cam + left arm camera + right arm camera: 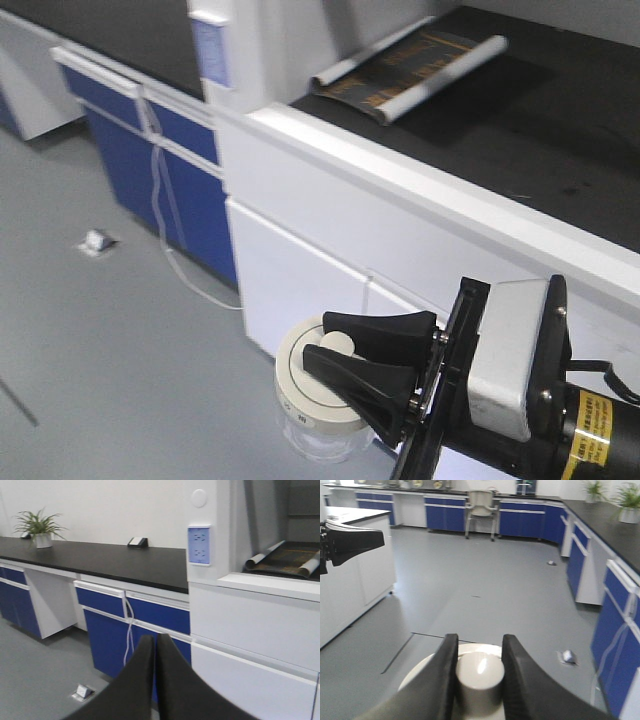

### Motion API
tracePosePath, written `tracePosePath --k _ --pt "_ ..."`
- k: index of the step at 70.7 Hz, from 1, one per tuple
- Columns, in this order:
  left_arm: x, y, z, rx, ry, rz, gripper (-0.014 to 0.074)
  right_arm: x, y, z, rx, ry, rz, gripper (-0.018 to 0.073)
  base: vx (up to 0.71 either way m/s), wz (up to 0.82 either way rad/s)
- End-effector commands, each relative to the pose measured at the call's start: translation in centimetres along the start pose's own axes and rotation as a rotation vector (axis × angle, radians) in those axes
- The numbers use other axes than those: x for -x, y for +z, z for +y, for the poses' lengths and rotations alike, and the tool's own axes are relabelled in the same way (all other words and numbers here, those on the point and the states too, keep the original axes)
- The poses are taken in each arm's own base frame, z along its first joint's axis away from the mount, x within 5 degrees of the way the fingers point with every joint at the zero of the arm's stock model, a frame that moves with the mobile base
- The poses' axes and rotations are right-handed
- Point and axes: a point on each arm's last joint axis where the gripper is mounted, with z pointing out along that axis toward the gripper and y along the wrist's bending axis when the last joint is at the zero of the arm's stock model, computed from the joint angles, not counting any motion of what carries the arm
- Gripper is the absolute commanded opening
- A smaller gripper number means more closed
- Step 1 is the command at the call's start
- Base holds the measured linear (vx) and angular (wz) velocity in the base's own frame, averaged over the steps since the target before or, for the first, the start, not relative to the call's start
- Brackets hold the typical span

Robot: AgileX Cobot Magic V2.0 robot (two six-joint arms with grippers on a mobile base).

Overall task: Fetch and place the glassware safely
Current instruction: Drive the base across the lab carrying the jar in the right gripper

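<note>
The glassware point(318, 436) is a squat clear jar with a round cream-white lid point(300, 392). It hangs in the air above the grey floor, beside the white cabinet. My right gripper point(318, 342) is shut on the lid's central knob point(480, 672), one black finger on each side of it. In the right wrist view the lid point(426, 674) spreads out below the fingers and the glass body is hidden. My left gripper point(155, 638) is shut with nothing in it, its fingers pressed together, pointing at the blue cabinets. It also shows at the left edge of the right wrist view point(380, 539).
A rolled white-and-dark paper sheet point(410, 65) lies on the black worktop point(540, 130) above the white cabinet point(300, 260). Blue cabinets point(150, 150) with a hanging white cord stand to the left. A small floor box point(97, 241) sits on the grey floor. A chair point(481, 505) stands far off.
</note>
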Motion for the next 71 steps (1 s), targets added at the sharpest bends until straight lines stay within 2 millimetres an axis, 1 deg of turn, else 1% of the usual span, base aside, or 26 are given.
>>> tracePosePath --k 1,71 --pt "1.44 -0.09 0.00 -0.008 -0.018 -0.084 -0.0007 2.20 -0.02 0.25 0.036 0.002 -0.132 -0.0003 -0.04 0.58" --pt "1.44 -0.09 0.00 -0.008 -0.018 -0.084 -0.0007 2.20 -0.02 0.25 0.036 0.002 -0.132 -0.0003 -0.05 0.63"
